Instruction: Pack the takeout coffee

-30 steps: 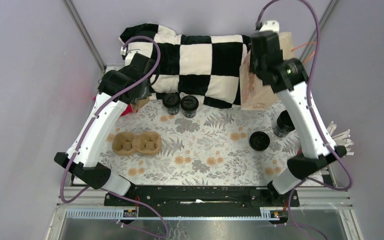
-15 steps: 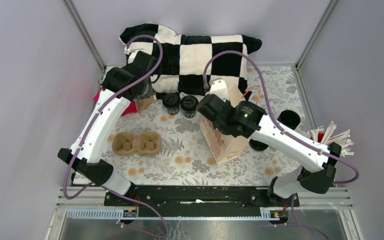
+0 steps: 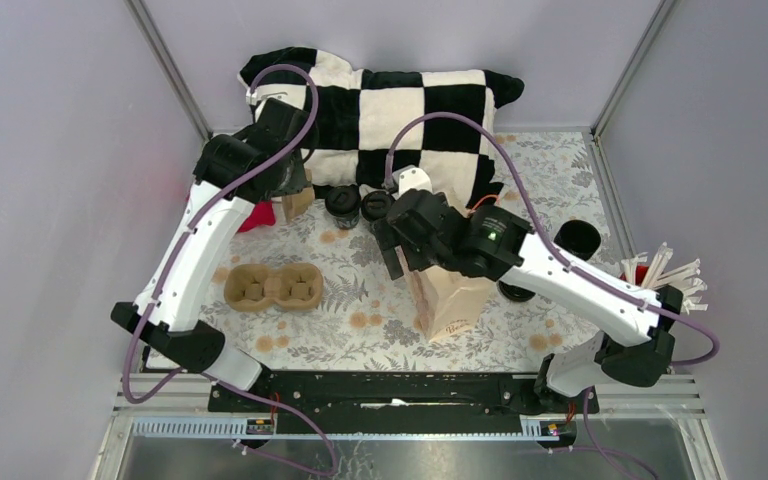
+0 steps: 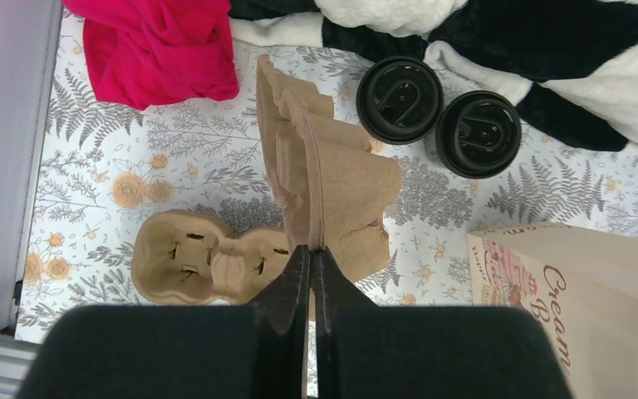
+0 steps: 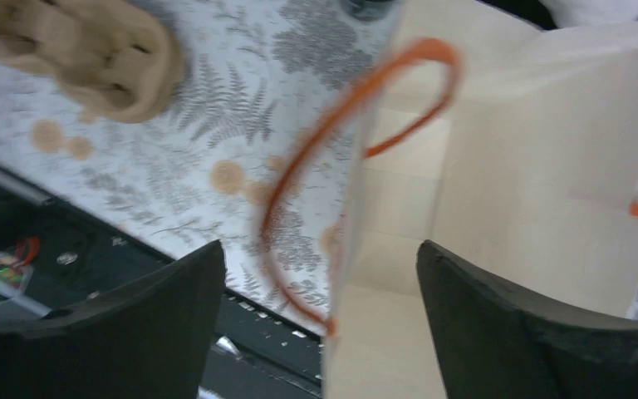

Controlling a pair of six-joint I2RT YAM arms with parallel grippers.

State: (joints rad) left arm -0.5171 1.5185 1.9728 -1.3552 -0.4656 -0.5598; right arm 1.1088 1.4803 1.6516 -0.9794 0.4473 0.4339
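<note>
R gripper [image 5: 320,258]: jaws wide, astride bag [image 5: 498,150] rim, gripping nothing. L gripper [image 4: 310,262]: pinched shut on carrier [image 4: 332,183] edge. Cups [image 4: 399,98]: lidded, touching, far centre, beyond bag. Rec: lift R straight up w/o tipping bag.

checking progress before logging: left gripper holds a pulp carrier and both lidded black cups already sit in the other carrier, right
Not quite: the left wrist view shows both cups standing on the table; the other carrier lies empty. The rest holds.
</note>
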